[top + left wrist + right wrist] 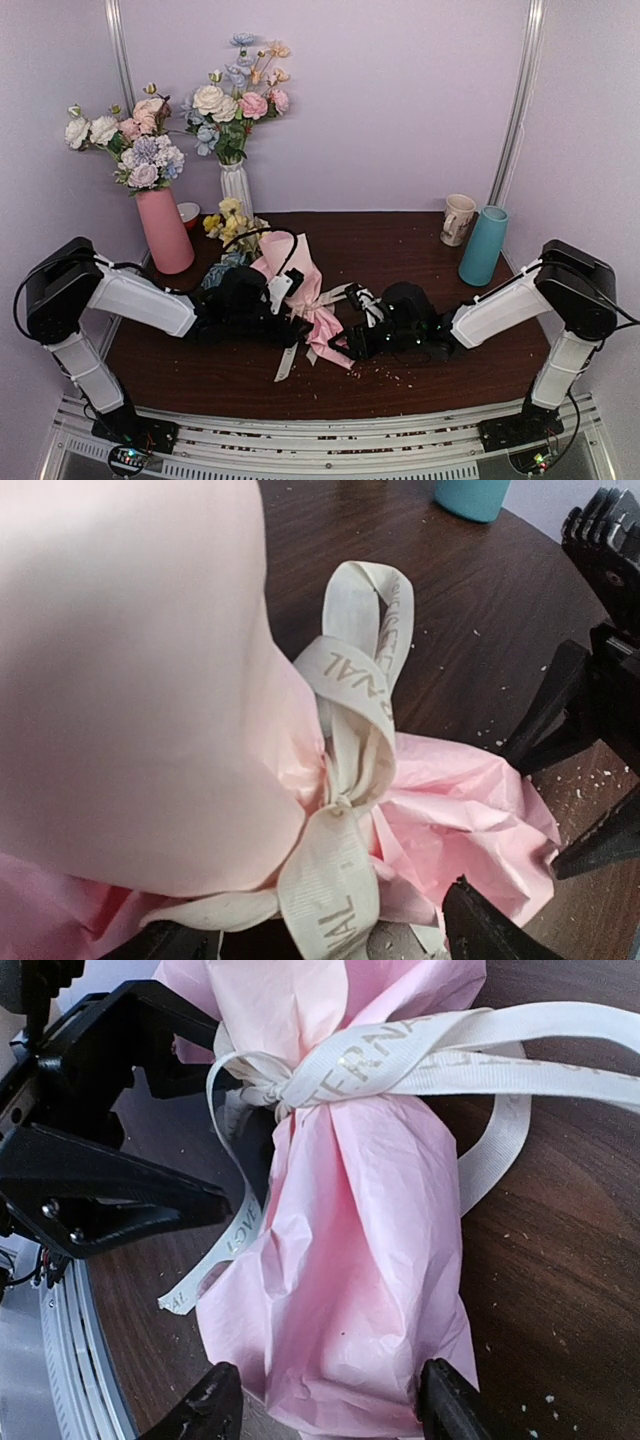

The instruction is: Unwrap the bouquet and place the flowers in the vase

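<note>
The bouquet (pixel 295 280) lies on its side mid-table in its pink paper wrap (pixel 360 1240), yellow flowers (pixel 230 222) pointing to the back left. A cream ribbon bow (pixel 350 780) is still knotted round the wrap's neck. My left gripper (pixel 325 935) is open, its fingers spread on either side of the bow's lower loop. My right gripper (pixel 328 1410) is open too, its fingertips flanking the wrap's tail end. From above, the left gripper (pixel 288 318) and right gripper (pixel 345 345) meet at the bouquet's stem end. The teal vase (pixel 483 245) stands upright at the back right.
A cream mug (pixel 458 218) stands just left of the teal vase. A pink vase (pixel 165 230) and a white ribbed vase (pixel 237 188), both holding flowers, stand at the back left. Small crumbs dot the dark wooden table (pixel 400 260).
</note>
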Motion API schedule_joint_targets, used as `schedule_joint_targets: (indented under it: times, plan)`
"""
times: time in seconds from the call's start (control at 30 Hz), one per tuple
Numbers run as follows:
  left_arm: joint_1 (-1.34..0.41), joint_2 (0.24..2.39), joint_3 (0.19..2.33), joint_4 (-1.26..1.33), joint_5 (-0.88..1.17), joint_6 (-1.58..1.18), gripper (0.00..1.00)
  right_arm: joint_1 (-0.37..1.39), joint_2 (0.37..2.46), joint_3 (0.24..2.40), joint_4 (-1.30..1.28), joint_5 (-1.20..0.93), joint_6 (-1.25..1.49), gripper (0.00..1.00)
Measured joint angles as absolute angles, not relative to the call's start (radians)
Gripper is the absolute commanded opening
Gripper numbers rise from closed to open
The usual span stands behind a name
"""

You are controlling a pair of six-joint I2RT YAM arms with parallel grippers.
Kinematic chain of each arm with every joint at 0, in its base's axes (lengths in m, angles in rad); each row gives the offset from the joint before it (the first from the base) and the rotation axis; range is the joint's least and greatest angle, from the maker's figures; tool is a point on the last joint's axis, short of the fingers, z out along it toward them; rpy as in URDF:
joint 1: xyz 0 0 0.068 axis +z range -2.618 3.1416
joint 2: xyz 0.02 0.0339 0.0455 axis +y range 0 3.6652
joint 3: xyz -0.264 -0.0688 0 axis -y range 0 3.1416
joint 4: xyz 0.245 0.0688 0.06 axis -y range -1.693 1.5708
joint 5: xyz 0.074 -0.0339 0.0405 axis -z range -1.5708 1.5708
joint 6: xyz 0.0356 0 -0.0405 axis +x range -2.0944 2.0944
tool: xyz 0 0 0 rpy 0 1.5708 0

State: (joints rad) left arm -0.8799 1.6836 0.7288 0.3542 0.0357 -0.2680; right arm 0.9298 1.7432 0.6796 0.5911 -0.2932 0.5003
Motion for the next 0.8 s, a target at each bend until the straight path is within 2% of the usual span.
schedule_joint_targets:
  times: [0.17, 0.33, 0.8]
  plan:
    - [-0.889, 1.582, 0.687, 0.293, 0.021, -0.301, 0.77, 0.932, 1.695, 0.684, 0.518, -0.27, 0.457, 0.75]
    - [-0.911, 1.535, 0.657, 0.238, 0.012, -0.362, 0.71, 0.932, 1.67, 0.7, 0.448, -0.249, 0.425, 0.81]
    - [-0.971, 1.568, 0.617, 0.245, -0.057, -0.532, 0.56, 0.932, 1.638, 0.759, 0.327, -0.193, 0.36, 0.88]
